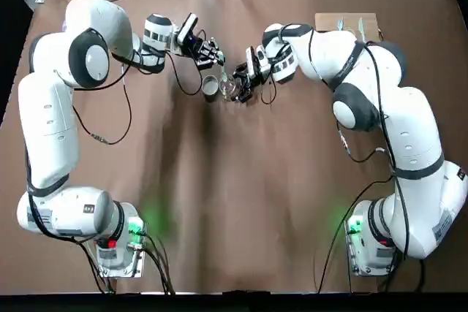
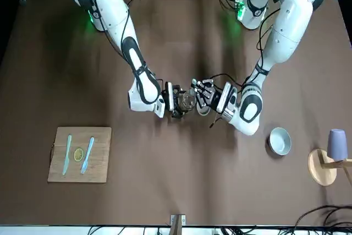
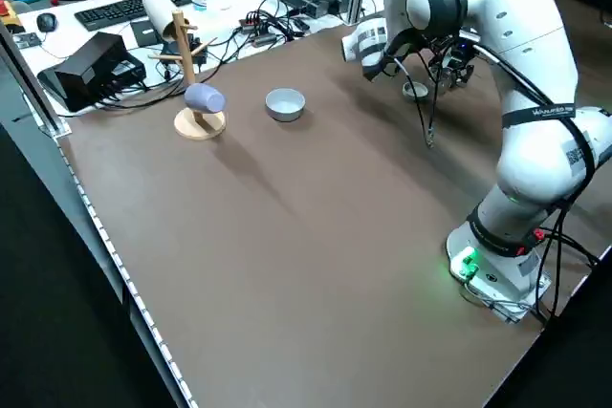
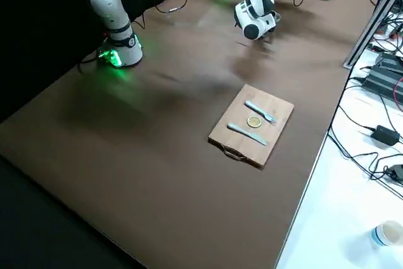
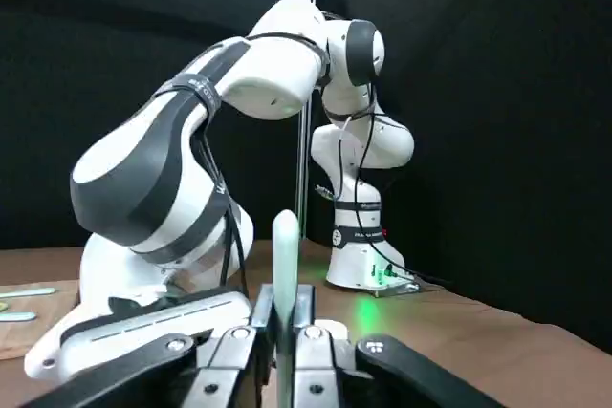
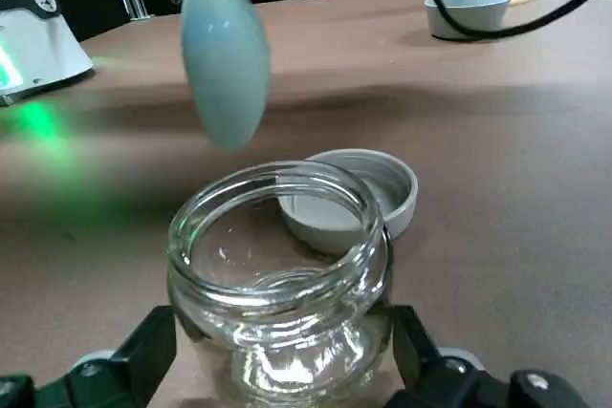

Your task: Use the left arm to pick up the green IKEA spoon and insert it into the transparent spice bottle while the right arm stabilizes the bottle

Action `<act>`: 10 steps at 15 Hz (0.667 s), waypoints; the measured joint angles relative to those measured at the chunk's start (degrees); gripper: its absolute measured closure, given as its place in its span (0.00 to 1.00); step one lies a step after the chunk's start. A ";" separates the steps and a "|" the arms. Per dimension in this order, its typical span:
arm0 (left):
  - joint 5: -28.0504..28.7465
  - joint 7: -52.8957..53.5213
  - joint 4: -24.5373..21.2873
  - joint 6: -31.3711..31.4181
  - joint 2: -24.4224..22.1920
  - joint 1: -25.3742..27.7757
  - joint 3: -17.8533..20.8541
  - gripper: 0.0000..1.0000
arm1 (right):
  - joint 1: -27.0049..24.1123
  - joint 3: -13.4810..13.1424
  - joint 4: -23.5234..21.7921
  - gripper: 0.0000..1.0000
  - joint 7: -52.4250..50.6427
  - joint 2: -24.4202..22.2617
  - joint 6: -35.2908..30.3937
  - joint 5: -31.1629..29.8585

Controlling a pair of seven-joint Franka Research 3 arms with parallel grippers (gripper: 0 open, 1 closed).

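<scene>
My left gripper (image 1: 213, 57) is shut on the handle of the green IKEA spoon (image 5: 285, 253). In the right wrist view the spoon's bowl (image 6: 222, 56) hangs downward, just above the rim of the transparent spice bottle (image 6: 279, 274) and outside its mouth. The bottle (image 1: 229, 88) stands upright on the brown table, with my right gripper (image 1: 240, 84) shut around its lower body. In the front view the two grippers face each other, the right gripper (image 2: 174, 103) beside the bottle (image 2: 187, 101) and the left gripper (image 2: 204, 95) just past it.
A grey round lid (image 6: 352, 202) lies open side up right beside the bottle. A wooden board (image 2: 55, 171) carries a fork, a knife and a lemon slice. A small bowl (image 2: 279, 140) and a mug stand (image 2: 324, 166) with a purple cup stand off to the side.
</scene>
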 joint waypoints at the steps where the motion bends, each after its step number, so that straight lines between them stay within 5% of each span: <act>1: 0.00 0.04 0.02 0.02 0.48 -0.13 0.00 0.89 | 0.00 0.01 0.03 0.00 0.01 0.05 0.00 0.18; 10: 0.00 3.22 0.93 2.56 4.12 -1.27 0.06 0.89 | 0.38 0.13 0.33 0.00 0.01 0.70 0.00 2.29</act>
